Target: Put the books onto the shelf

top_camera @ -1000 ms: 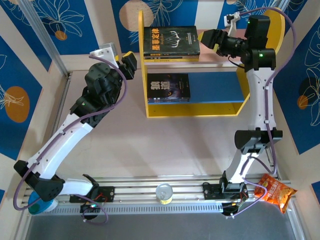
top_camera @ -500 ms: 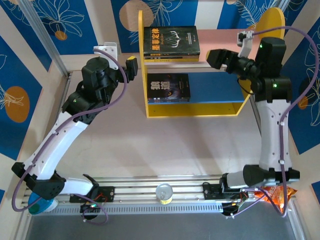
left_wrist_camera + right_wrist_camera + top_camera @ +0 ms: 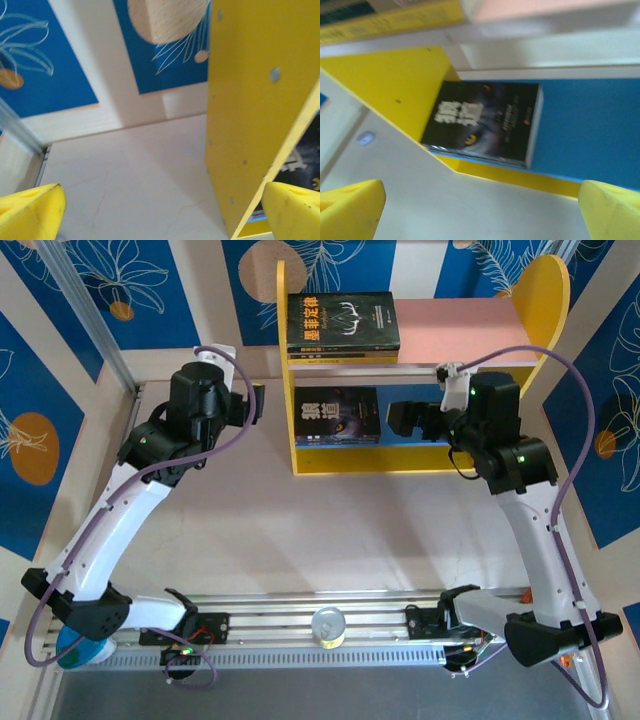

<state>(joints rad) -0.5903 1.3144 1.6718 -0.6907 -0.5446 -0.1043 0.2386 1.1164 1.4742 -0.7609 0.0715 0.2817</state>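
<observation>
Two black-topped stacks of paperback books point(image 3: 342, 322) are on the yellow-sided wooden shelf point(image 3: 392, 460), one per tier. Left gripper point(image 3: 252, 405) and right gripper point(image 3: 398, 418) are both spread wide, empty, just beside it, so one sloppy swing could shove the shelf.

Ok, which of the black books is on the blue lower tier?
The book with the yellow eye; the gold-lettered book lies on the pink upper board.

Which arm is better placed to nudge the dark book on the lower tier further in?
Right, probably. The right tool, open, faces the lower tier, with the dark book straight ahead. The left tool sits outside the shelf's yellow side panel.
</observation>
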